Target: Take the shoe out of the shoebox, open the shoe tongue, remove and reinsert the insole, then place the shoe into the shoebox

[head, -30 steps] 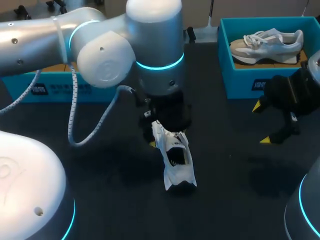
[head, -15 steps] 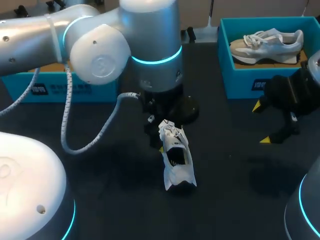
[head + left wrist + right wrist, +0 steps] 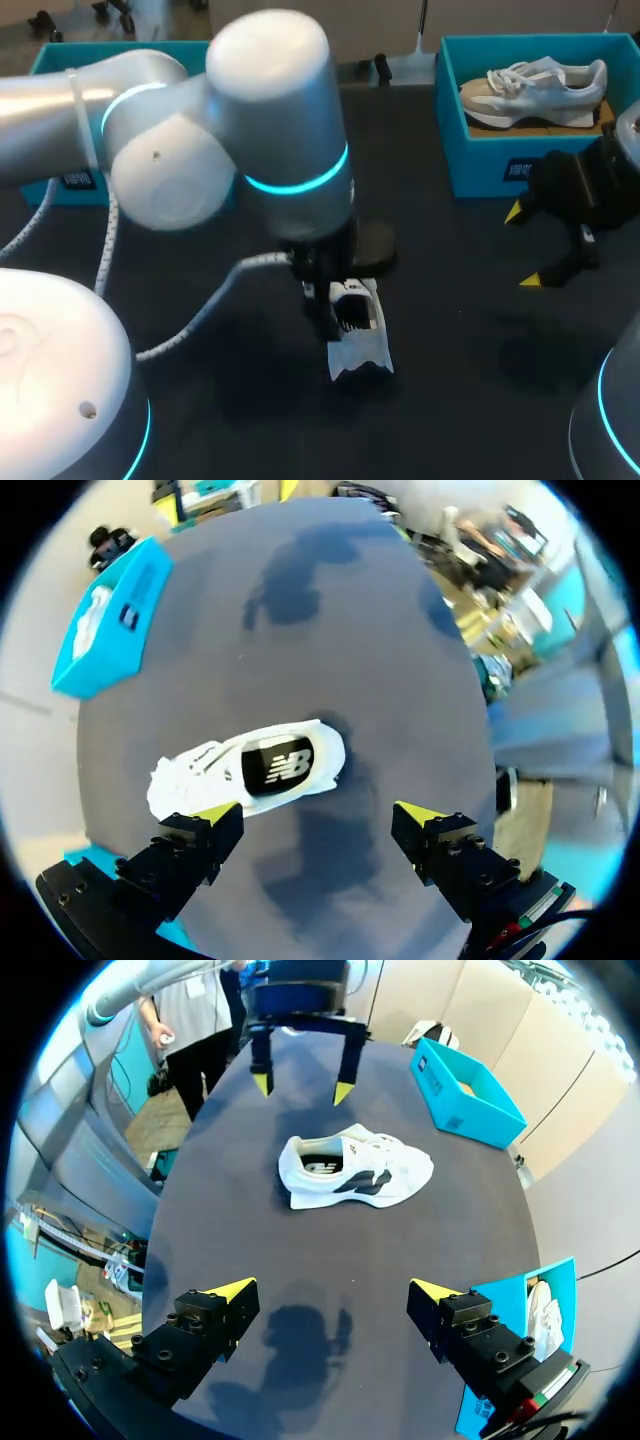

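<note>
A white shoe with a dark insole stands on its sole in the middle of the black table. It also shows in the left wrist view and the right wrist view. My left gripper hangs open above it, and nothing sits between its fingers. In the head view my left arm hides the shoe's far end. My right gripper stands open and empty over the table's right side, well away from the shoe. It is also seen in its own wrist view. My left gripper shows there beyond the shoe.
A blue shoebox at the back right holds a second pale shoe. Another blue box stands at the back left, mostly hidden by my left arm. A cable hangs from the left arm.
My left arm has swung toward the near side and now covers the shoe's far end. Shoe and right arm have kept still.
</note>
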You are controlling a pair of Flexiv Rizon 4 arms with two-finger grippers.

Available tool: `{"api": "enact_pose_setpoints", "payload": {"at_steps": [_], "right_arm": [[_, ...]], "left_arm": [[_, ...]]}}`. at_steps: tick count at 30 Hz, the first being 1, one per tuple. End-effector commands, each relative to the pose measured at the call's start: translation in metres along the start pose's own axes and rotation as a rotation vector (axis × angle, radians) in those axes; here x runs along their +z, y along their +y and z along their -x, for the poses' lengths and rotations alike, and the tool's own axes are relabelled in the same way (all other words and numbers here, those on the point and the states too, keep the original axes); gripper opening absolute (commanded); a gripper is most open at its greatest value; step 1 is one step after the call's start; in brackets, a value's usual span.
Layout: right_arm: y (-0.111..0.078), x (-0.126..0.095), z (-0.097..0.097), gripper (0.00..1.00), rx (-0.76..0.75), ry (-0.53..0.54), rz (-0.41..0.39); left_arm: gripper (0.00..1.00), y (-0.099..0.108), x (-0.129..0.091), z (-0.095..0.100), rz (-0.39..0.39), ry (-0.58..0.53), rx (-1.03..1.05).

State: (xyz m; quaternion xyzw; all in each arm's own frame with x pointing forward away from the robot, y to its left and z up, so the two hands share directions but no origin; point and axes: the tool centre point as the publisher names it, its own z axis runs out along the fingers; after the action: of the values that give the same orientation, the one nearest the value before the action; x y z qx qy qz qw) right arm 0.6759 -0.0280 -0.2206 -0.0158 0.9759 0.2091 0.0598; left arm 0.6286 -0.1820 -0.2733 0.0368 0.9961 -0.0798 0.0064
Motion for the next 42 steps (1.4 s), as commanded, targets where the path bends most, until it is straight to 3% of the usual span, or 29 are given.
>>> {"api": "enact_pose_setpoints", "payload": {"at_steps": [1, 7, 20, 31, 37, 42], "right_arm": [[0.000, 0.002, 0.000, 1.00, 0.000, -0.002, -0.003], [0.000, 0.002, 0.000, 1.00, 0.000, -0.002, -0.003], [0.000, 0.002, 0.000, 1.00, 0.000, -0.002, -0.003], [0.000, 0.002, 0.000, 1.00, 0.000, -0.002, -0.003], [0.000, 0.002, 0.000, 1.00, 0.000, -0.002, -0.003], [0.000, 0.002, 0.000, 1.00, 0.000, -0.002, -0.003]], "left_arm": [[1.00, -0.015, 0.020, -0.013, 0.034, -0.130, -0.223], [1.00, -0.023, 0.040, -0.022, 0.016, -0.150, -0.272], [1.00, -0.027, 0.073, -0.020, 0.004, -0.138, -0.288], [1.00, -0.028, 0.103, -0.013, 0.055, -0.108, -0.326], [0.95, -0.031, 0.118, -0.009, 0.074, -0.091, -0.329], [0.85, -0.028, 0.125, -0.003, 0.105, -0.065, -0.323]]}}
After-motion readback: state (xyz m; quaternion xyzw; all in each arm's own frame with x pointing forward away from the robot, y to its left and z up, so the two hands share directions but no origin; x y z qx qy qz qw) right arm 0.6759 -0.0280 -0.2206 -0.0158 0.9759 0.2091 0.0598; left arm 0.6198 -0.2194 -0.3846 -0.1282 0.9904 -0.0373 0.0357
